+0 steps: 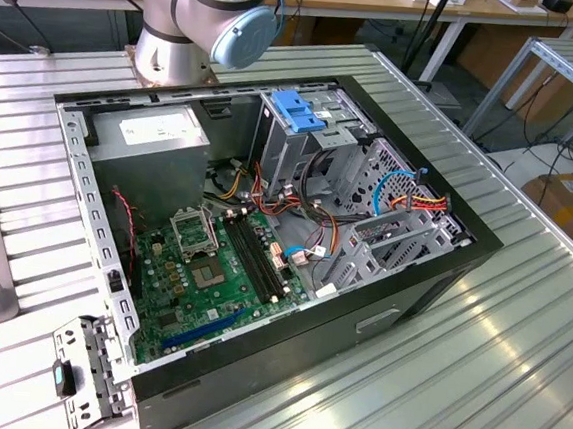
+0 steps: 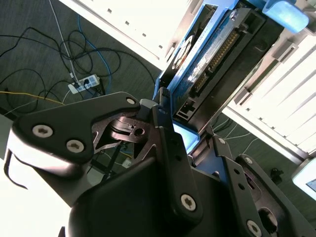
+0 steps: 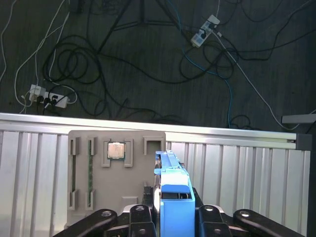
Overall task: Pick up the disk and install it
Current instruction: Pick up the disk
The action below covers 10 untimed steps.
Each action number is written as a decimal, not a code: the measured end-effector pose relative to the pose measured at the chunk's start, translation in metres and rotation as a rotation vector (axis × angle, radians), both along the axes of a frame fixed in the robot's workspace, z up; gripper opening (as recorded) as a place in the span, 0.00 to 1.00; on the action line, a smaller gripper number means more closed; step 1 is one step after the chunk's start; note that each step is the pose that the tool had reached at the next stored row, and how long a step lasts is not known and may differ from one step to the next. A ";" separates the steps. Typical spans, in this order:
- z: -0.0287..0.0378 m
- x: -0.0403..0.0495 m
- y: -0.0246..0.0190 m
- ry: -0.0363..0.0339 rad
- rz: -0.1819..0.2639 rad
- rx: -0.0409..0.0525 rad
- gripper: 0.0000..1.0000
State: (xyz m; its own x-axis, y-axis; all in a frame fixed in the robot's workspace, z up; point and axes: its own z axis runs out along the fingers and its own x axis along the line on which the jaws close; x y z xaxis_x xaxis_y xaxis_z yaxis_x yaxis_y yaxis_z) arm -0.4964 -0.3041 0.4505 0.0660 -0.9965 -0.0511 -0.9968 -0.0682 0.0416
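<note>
Lying at the exterior view's left on the ribbed worktop [image 1: 513, 375]: a loose metal bracket [image 1: 86, 378], just beside a corner of the computer case [image 1: 399, 305]. Laid on its side with the panel off, presumably for reach from above. Inside, moving rightward: a power supply [image 1: 153, 138] against the far wall, and a motherboard [image 1: 211, 268] flat on the bottom. Then a drive cage [image 1: 312, 147] topped by a bright-blue latch [image 1: 301, 110], and a second metal cage [image 1: 397, 209] with loose coloured cables [image 1: 418, 198] draped across. Behind the case's far wall, the arm's base [image 1: 198, 16], mounted at the worktop's edge.

In the second wrist view: black fingers [image 2: 170, 148] of the gripper [image 2: 186, 127], closed on the disk [image 2: 212, 54]. Gripped across the light-blue carrier near one end, with the grey metal body and the connector row pointing away from the wrist. Likely chosen to leave the far end free and to spare the metal faces. Carried in the air, touching nothing but the fingers.

In the first wrist view: the disk's blue end standing on edge between the fingers. Beyond it, on the worktop, a grey fixture tray [image 3: 118, 168] holding memory sticks [image 3: 90, 173] and a processor chip [image 3: 115, 149] in cut-outs, seemingly to keep the parts at known spots. Disk picked up, then, but not yet set into the case.
</note>
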 end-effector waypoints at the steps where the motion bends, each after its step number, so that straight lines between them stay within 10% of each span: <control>1: 0.0002 0.0000 0.0000 -0.0001 0.000 0.0001 0.37; 10: 0.0024 0.0000 0.0000 0.0000 0.000 0.0001 0.37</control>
State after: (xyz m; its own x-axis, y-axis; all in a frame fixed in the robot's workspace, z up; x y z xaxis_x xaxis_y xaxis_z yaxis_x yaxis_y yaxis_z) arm -0.4964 -0.3041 0.4529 0.0660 -0.9965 -0.0512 -0.9968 -0.0682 0.0416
